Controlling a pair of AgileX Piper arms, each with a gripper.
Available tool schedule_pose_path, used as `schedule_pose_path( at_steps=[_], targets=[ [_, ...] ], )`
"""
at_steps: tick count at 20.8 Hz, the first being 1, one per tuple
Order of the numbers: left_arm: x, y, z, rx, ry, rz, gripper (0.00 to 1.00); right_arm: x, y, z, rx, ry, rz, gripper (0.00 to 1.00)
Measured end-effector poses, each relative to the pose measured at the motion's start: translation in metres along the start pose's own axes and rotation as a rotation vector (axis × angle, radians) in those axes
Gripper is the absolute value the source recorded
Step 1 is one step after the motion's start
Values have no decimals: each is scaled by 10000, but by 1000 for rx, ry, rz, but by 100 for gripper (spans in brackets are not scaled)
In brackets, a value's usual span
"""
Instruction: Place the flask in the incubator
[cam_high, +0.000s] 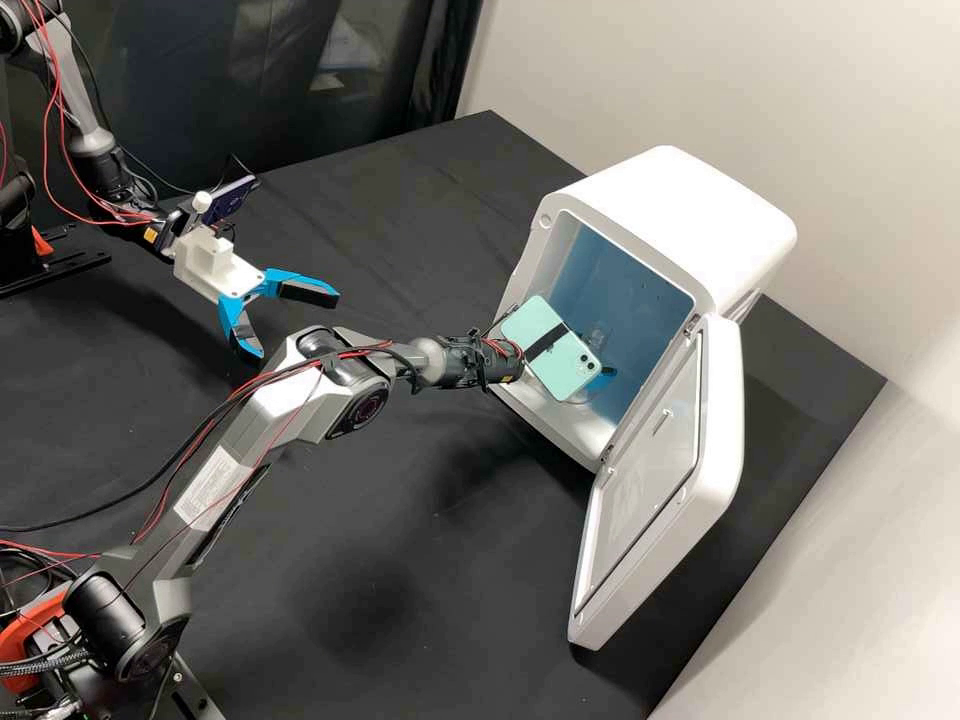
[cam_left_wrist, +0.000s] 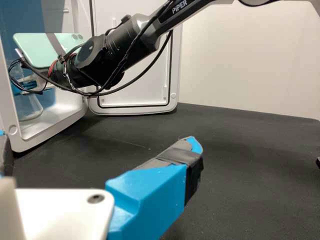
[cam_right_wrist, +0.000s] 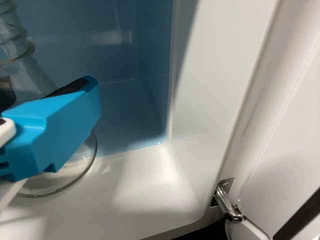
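- flask (cam_right_wrist: 20, 75) is inside the incubator (cam_high: 700, 215). its round base is low over the white floor, just behind the front lip. i can't tell if it's fully seated.
- right claw (cam_right_wrist: 47, 127): one blue finger lies against the flask's cone. the other finger is hidden, so i can't tell if it's clamped or let go.
- left claw (cam_high: 295, 322) hangs spread wide over the bench (cam_high: 400, 560), well apart from the incubator and holding nothing.
- progress, as i read it: the carry-in is basically done. what's left is to confirm set-down and back the right arm out. the door (cam_high: 690, 480) is swung fully open and is probably closed last.
- clearances: the mint-green phone (cam_high: 550, 345) strapped to the right wrist sits right in the opening, close to the frame. the side wall and door hinge (cam_right_wrist: 227, 202) are near that arm's side.
- i'd retract straight back along the entry line. the bench on the way out looks open.
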Motion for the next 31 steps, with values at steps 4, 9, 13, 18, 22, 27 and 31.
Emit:
schedule_pose_path(
  at_steps=[4, 9, 13, 18, 22, 27, 31],
  targets=[
    [0, 0, 0, 0, 0, 0, 100, 10, -21, 20, -3, -4, -4, 100],
    [0, 0, 0, 0, 0, 0, 100, 29, -61, 57, -29, -12, -11, 100],
    [0, 0, 0, 0, 0, 0, 100, 37, -81, 75, -29, -16, -16, 100],
    [0, 0, 0, 0, 0, 0, 100, 69, -115, 157, -31, -34, -36, 100],
    [0, 0, 0, 0, 0, 0, 100, 91, -69, 218, -22, -48, -32, 100],
    [0, 0, 0, 0, 0, 0, 100, 121, -25, 300, -14, -66, -25, 100],
    [0, 0, 0, 0, 0, 0, 100, 126, -13, 319, -15, -64, -29, 100]
  ],
)
